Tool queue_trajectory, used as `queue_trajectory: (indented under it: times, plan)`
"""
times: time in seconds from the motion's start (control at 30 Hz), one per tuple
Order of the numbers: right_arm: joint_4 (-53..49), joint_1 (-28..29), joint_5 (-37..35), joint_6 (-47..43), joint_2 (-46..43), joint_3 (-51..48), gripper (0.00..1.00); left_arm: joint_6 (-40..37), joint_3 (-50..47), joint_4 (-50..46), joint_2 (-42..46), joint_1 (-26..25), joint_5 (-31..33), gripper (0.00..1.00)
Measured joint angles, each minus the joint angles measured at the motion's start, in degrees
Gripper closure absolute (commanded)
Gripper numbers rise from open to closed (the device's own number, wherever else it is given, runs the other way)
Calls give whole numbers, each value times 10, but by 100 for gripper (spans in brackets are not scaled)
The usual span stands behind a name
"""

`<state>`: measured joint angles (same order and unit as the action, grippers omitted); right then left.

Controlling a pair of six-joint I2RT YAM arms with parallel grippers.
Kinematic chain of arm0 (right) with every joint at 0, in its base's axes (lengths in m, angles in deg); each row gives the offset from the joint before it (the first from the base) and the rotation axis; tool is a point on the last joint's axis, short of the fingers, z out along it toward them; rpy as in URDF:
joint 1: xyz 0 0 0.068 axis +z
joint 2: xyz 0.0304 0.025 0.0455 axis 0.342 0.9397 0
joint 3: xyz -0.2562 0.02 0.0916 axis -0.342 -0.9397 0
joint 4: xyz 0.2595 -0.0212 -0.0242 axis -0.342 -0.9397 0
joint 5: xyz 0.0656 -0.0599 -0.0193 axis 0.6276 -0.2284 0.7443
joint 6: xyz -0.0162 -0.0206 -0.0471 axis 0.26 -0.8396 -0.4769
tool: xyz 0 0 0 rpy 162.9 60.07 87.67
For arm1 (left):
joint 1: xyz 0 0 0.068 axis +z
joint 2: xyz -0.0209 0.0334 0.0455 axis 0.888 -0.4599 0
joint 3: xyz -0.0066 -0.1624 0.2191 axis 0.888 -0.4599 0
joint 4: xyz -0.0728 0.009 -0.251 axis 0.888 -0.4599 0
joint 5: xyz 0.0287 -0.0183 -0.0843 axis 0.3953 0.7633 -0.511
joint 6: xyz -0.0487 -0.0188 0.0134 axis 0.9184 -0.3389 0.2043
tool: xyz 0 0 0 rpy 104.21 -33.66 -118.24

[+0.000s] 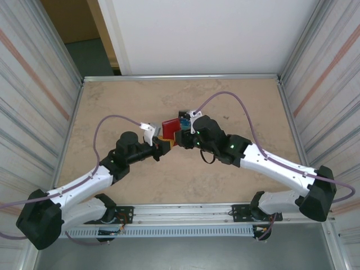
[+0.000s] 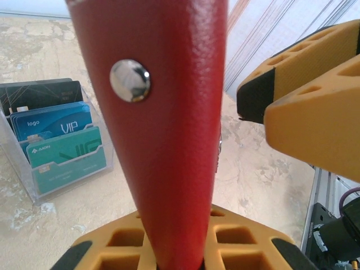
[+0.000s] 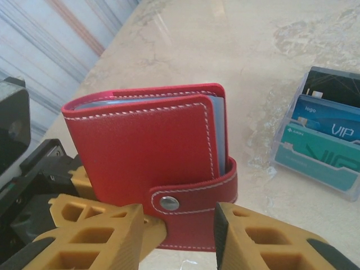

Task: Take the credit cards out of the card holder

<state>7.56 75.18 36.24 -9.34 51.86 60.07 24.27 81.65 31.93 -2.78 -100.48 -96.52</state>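
Wallet (image 1: 170, 126) is off the table (image 1: 236, 101), mid-scene, upright and closed, tab snapped down over its front.

Left gripper (image 1: 164, 142) is clamped on the wallet's lower edge. In the left wrist view the red cover (image 2: 169, 140) rises straight out from between its fingers (image 2: 112, 250).

Right gripper (image 3: 177, 225) comes in from the right with jaws parted, fingers either side of the snap tab (image 3: 191, 197). Left wrist view shows a sliver of gap between its tip and the cover, so I read it as not gripping.

Pale sleeve edges (image 3: 220, 129) show along the wallet's open side.

Cards (image 2: 56, 135), dark, blue and teal, stand tiered in a clear stand (image 2: 73, 188) on the table just beyond the wallet.
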Motion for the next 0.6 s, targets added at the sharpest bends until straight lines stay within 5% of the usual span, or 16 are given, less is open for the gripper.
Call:
queue_trajectory:
  times: [0.6]
  plan:
    - [0, 1, 9, 0, 41, 17, 59, 1, 0, 0, -5, 0, 5, 100]
